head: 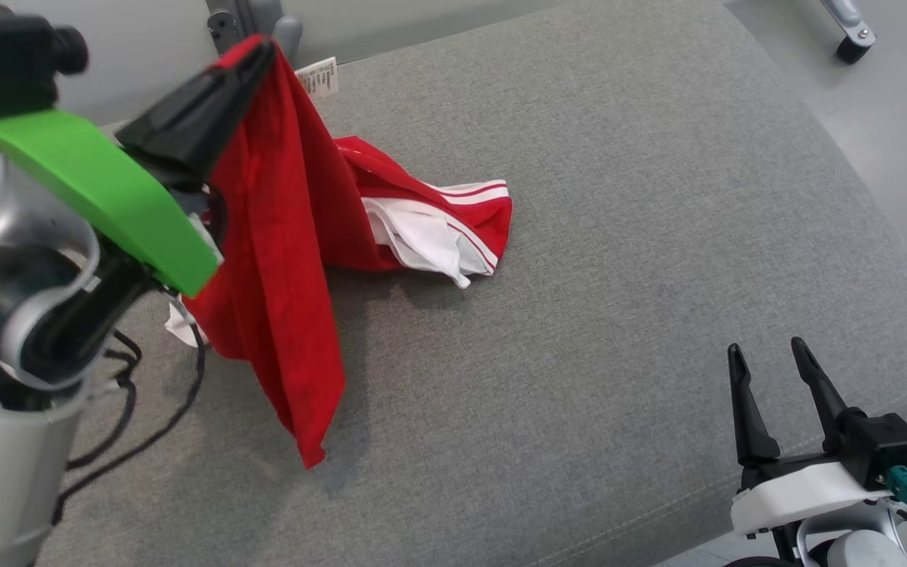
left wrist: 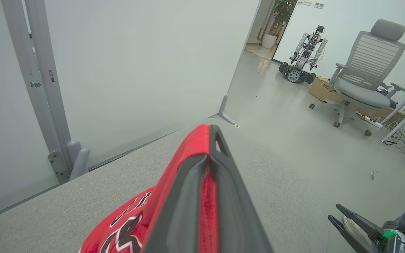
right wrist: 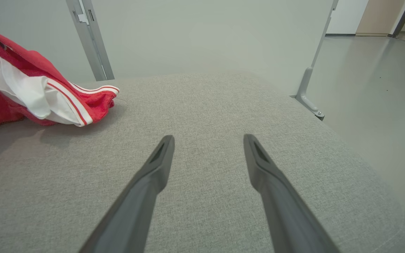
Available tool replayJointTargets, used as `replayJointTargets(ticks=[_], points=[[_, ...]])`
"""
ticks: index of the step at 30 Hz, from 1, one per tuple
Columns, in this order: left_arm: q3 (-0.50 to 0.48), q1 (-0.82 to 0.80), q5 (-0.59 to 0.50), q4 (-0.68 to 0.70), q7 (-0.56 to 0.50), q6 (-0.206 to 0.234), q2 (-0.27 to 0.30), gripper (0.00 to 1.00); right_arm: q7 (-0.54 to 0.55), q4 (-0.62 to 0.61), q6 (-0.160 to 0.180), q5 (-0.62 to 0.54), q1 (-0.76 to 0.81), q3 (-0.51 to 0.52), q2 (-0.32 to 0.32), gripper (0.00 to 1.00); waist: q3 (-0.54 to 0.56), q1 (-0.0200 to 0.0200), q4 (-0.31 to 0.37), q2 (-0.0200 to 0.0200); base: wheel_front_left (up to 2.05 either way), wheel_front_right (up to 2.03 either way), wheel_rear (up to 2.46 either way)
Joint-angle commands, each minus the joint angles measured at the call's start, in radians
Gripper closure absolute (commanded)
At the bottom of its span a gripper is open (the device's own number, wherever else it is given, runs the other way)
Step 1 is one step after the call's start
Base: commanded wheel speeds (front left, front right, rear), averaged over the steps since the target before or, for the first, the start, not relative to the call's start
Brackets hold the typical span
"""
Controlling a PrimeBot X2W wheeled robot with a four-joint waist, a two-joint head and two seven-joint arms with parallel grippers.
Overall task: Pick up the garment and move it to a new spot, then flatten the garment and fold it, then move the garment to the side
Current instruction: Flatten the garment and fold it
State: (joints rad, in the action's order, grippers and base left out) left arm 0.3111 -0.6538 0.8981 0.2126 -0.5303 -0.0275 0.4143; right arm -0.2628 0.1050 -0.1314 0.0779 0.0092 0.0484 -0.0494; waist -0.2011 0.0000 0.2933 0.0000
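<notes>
Jaws of your left gripper (head: 258,49) pinch the red cloth garment with white stripes (head: 288,236); it hangs down onto the grey fabric cushion (head: 619,315). Your right gripper (head: 767,347) stands open near the front-right edge, bare cushion between.

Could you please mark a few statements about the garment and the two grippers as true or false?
1. The left gripper has its jaws shut on the red garment. True.
2. The right gripper holds a corner of the garment. False: its jaws stand open and empty, apart from the garment.
3. The garment hangs wholly clear of the grey cushion. False: its striped end lies on the cushion.
4. The garment has white stripes. True.
5. An office chair stands in the room. True.
</notes>
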Motion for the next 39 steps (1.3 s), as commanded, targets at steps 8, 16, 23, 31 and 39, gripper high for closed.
replayJointTargets(ticks=[8,16,23,31,39], points=[[-0.032,-0.163,0.009,0.011,-0.093,-0.029,0.086,1.0,-0.003,-0.002,0.001,0.024,-0.014,0.012,-0.002,0.0,-0.01,0.0,-0.002,0.0,0.0,0.0,0.0],[-0.005,0.271,0.151,0.239,-0.173,-0.042,0.21,1.0,-0.003,-0.004,0.001,0.017,-0.002,0.022,-0.002,0.0,-0.043,0.0,-0.038,0.0,0.0,0.0,0.0],[0.069,0.659,0.172,0.267,-0.095,-0.019,0.199,1.0,-0.003,-0.001,0.001,0.0,-0.019,0.02,-0.002,0.0,-0.052,0.0,-0.098,0.0,0.0,0.0,0.0],[0.115,0.798,0.052,-0.054,-0.003,-0.01,0.221,1.0,-0.003,0.01,0.001,-0.039,-0.035,0.012,-0.003,0.0,-0.033,0.0,-0.169,0.0,0.0,0.0,0.0],[0.002,0.713,-0.073,-0.175,0.134,0.082,0.276,1.0,-0.003,0.012,0.001,-0.043,-0.032,0.002,-0.002,0.0,-0.026,0.0,-0.178,0.0,0.0,0.0,0.0]])
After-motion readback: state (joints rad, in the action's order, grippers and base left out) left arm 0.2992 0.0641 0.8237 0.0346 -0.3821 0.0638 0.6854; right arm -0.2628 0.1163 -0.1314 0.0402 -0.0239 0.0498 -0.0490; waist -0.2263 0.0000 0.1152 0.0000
